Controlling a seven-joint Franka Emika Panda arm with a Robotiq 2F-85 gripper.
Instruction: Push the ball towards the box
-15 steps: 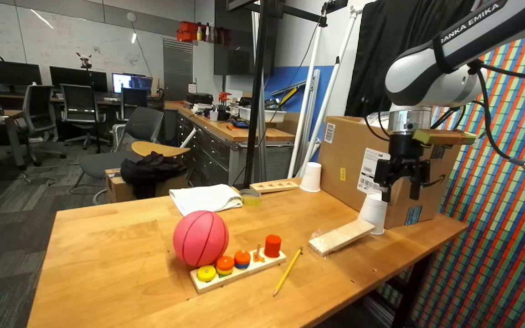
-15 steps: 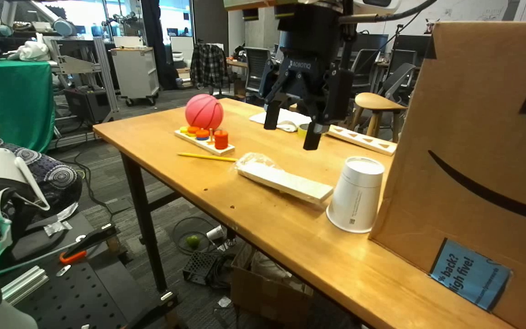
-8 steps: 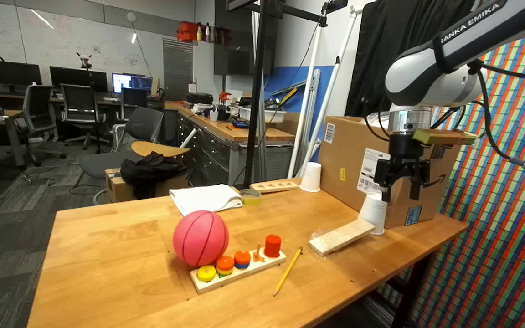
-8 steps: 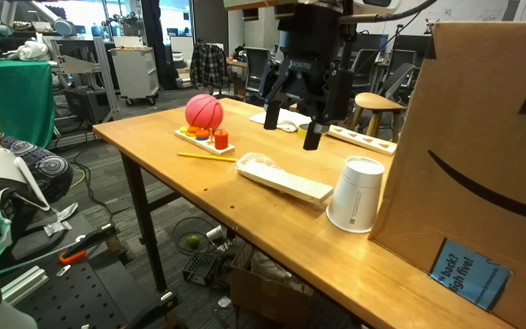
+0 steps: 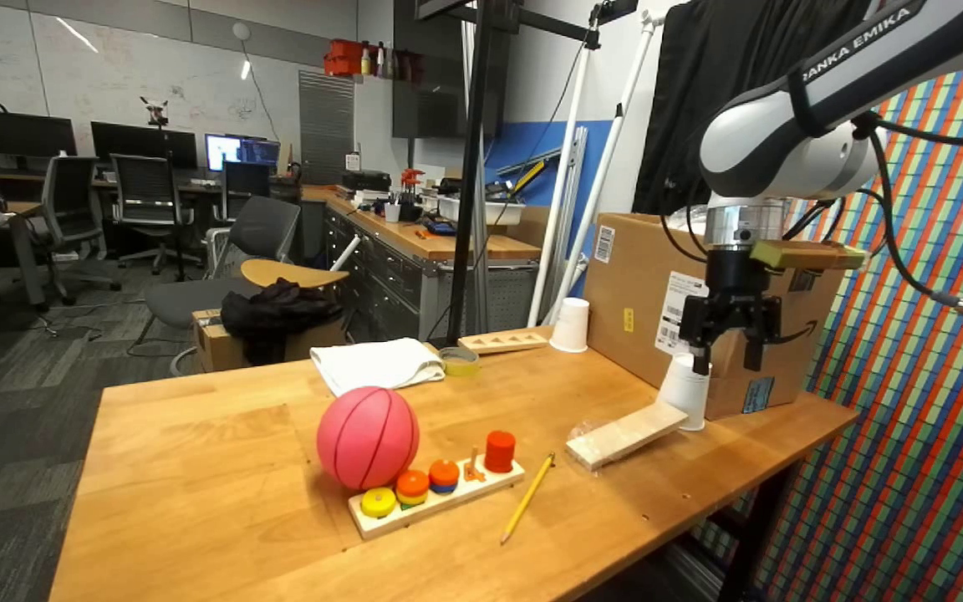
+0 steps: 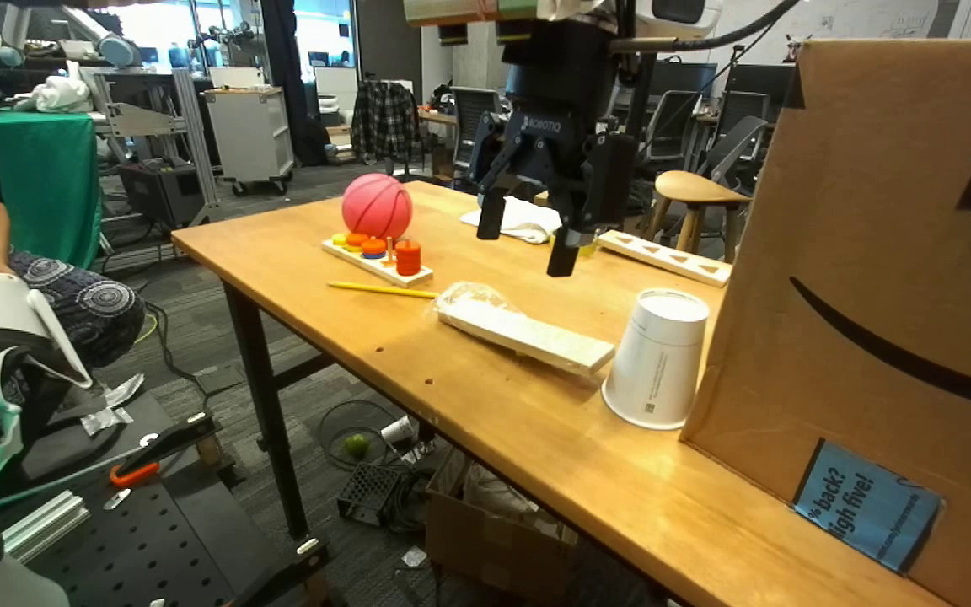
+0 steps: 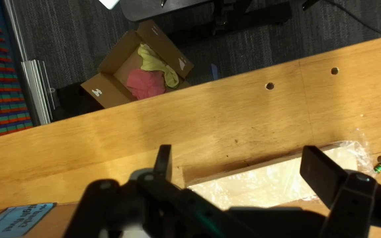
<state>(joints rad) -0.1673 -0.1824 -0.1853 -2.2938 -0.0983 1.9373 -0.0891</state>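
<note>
The pink ball (image 5: 369, 437) rests on the wooden table, against or close behind a peg toy, and also shows in an exterior view (image 6: 377, 206). It is out of the wrist view. The large cardboard box (image 5: 640, 309) stands at the table's other end. It also shows in an exterior view (image 6: 890, 270) and at the lower left of the wrist view (image 7: 58, 219). My gripper (image 5: 727, 361) is open and empty in both exterior views (image 6: 526, 240). It hangs above the table near the box, far from the ball. In the wrist view its fingers (image 7: 236, 157) are wide apart.
A plastic-wrapped wooden block (image 7: 260, 183) lies below my gripper. A white cup (image 6: 658, 358) stands beside the box, another (image 5: 570, 325) farther back. The peg toy (image 5: 440, 497) and pencil (image 5: 528, 499) lie between ball and block. A cloth (image 5: 377, 364) and tape roll (image 5: 459, 361) lie behind.
My gripper has shifted slightly left in both exterior views, a little away from the box, staying open. The ball and box have not moved. A person at the edge of an exterior view has shifted.
</note>
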